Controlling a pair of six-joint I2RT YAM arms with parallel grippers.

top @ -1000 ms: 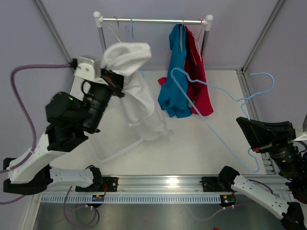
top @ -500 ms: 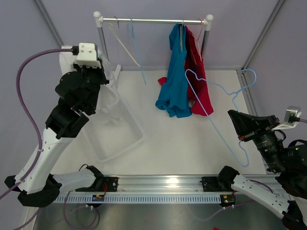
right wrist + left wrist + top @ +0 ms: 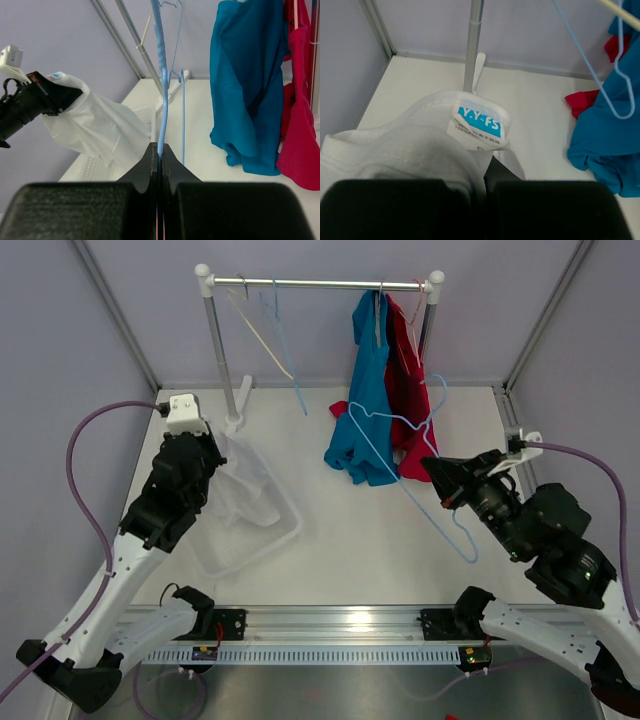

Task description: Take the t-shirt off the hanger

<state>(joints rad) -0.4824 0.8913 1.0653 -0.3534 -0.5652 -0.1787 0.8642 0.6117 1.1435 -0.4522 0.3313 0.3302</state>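
T-shirt (image 3: 243,480), white cotton, hangs clamped in the left end effector (image 3: 486,182) over a white plastic basket (image 3: 289,531) by the surface's left edge; the right end effector (image 3: 159,152) pinches a light-blue plastic hanger (image 3: 161,90).

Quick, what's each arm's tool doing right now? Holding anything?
Left tool: closed, holding the white t-shirt.
Right tool: closed, holding the light blue hanger.

A robot lab cell — aluminium rail (image 3: 330,622) (arms (image 3: 175,490) bolted on), plain lilac walls (image 3: 480,300), clothes rack (image 3: 320,283) on a desk (image 3: 360,540).
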